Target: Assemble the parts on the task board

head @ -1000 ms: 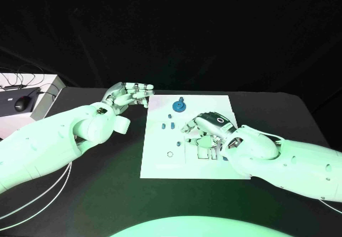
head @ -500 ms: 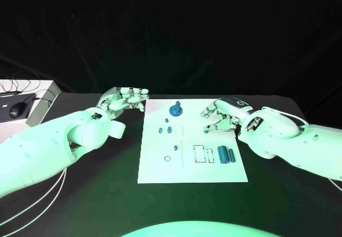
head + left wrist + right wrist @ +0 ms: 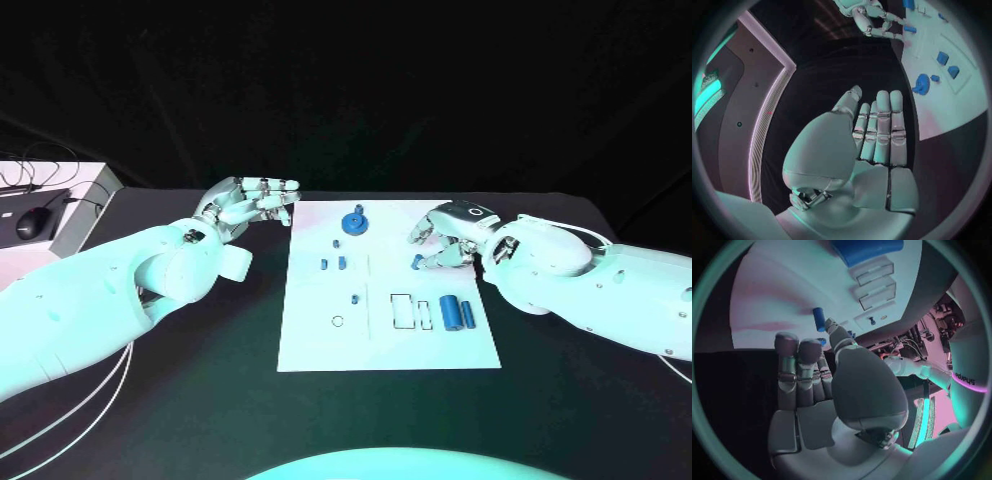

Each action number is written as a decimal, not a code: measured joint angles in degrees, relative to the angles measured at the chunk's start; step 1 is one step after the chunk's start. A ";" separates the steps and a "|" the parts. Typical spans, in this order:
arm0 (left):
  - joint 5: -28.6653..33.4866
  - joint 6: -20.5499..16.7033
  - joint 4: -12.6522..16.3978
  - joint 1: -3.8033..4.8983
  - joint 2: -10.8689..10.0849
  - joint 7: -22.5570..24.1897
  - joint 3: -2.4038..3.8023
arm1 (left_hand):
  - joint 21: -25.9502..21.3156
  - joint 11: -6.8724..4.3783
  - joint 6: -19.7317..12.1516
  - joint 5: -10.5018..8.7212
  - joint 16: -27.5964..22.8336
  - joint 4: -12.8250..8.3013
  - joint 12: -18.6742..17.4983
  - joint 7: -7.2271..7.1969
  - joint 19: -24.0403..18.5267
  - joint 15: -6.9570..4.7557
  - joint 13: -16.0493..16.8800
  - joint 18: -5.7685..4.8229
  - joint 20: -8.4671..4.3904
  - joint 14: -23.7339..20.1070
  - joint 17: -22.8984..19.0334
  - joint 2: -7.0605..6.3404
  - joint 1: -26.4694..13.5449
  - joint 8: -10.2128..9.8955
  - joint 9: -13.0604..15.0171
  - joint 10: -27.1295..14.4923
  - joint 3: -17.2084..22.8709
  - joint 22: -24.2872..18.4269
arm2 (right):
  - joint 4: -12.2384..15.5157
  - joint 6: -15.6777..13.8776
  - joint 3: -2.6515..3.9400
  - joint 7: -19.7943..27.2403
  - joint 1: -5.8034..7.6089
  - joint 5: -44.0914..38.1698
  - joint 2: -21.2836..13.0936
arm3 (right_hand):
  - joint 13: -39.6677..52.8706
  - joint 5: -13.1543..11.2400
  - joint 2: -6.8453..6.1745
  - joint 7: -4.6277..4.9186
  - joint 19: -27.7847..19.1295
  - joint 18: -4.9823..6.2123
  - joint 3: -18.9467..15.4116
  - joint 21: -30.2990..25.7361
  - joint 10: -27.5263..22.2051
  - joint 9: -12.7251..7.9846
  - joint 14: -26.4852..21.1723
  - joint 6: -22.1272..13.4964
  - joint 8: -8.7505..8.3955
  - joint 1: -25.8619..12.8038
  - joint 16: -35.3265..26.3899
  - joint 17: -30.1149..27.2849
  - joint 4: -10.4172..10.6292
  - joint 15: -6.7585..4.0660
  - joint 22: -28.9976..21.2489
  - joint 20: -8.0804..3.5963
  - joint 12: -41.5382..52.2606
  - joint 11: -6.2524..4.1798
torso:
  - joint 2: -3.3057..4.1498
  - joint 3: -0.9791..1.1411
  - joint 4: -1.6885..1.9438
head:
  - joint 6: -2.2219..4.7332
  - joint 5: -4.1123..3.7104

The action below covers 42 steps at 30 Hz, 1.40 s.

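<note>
So I'm looking down at the task board (image 3: 325,345) sitting mid-bench, and the thing I'm caring about is the small blue peg (image 3: 418,262) lying loose near the board's right edge. My right hand (image 3: 444,237) is hovering right over that spot, fingers (image 3: 428,262) curled loosely downward, apart and holding nothing as far as I can tell; the peg is sitting just beside the fingertips, on the board side of them. In the right wrist view the same peg (image 3: 819,318) is showing just past the fingertips, close to touching, though I can't say it actually is. It's looking like a short cylinder, and I'm reading its long axis as running roughly along the board's length, away from me, but it's small enough that I'm not swearing by it. The two bigger blue cylinders (image 3: 457,312) are lying side by side lower on the board, long axes running the same away-from-me way, beside the empty slots (image 3: 410,311). My left hand (image 3: 248,203) is parked off the board's left edge, fingers bunched in and carrying nothing, so the right one is clearly nearer and I'm guessing the grab is its job.
</note>
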 measured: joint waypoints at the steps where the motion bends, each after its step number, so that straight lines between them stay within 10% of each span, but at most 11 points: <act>1: 0.00 0.01 0.00 0.00 0.00 0.00 0.00 | 0.00 0.00 0.00 0.00 0.00 0.00 0.00 0.00 0.00 0.00 0.00 0.00 0.00 0.00 0.00 0.00 0.00 0.00 0.00 0.00 0.00 0.00 | -0.15 0.27 -0.04 -0.09 -0.05 -0.21 0.12 | 0.00 0.00 0.00 0.00 0.00 0.00 0.00 0.00 0.00 0.00 0.00 0.00 0.00 0.00 0.00 0.00 0.00 0.00 0.00 0.00 0.00 0.00 | 0.02 -0.02 0.01 | -0.05 -0.03; 24: 0.00 0.07 0.03 0.00 -0.08 -0.03 0.00 | -0.20 0.00 0.00 0.00 0.00 0.00 0.00 0.00 0.00 0.00 0.00 0.00 0.00 0.00 0.01 0.00 0.00 0.00 0.00 0.00 0.00 0.01 | -1.31 2.84 -0.32 -0.64 -1.04 -2.16 1.61 | -0.21 -2.23 1.54 -0.64 0.05 -0.45 15.35 6.54 7.91 0.08 0.53 6.19 0.00 -1.56 -0.45 0.60 -2.96 -0.54 -0.02 -0.69 -0.60 -2.14 | -0.03 0.03 -0.02 | -0.54 -0.03; 42: 0.00 0.20 -0.23 0.00 -0.01 -0.17 0.00 | -0.41 0.00 0.00 0.00 0.00 0.00 0.00 0.00 0.00 0.00 0.00 0.00 0.00 0.00 0.06 0.30 0.30 0.00 0.00 0.00 0.01 0.01 | -0.24 1.06 -0.33 -0.98 -1.28 -2.04 0.91 | -0.13 -5.78 3.74 -1.38 -0.07 -1.66 18.11 11.83 9.46 0.91 0.33 9.81 0.00 -2.35 0.22 1.11 -4.84 -1.55 0.01 -1.60 -0.60 -1.64 | -0.03 0.07 -0.04 | -0.65 0.01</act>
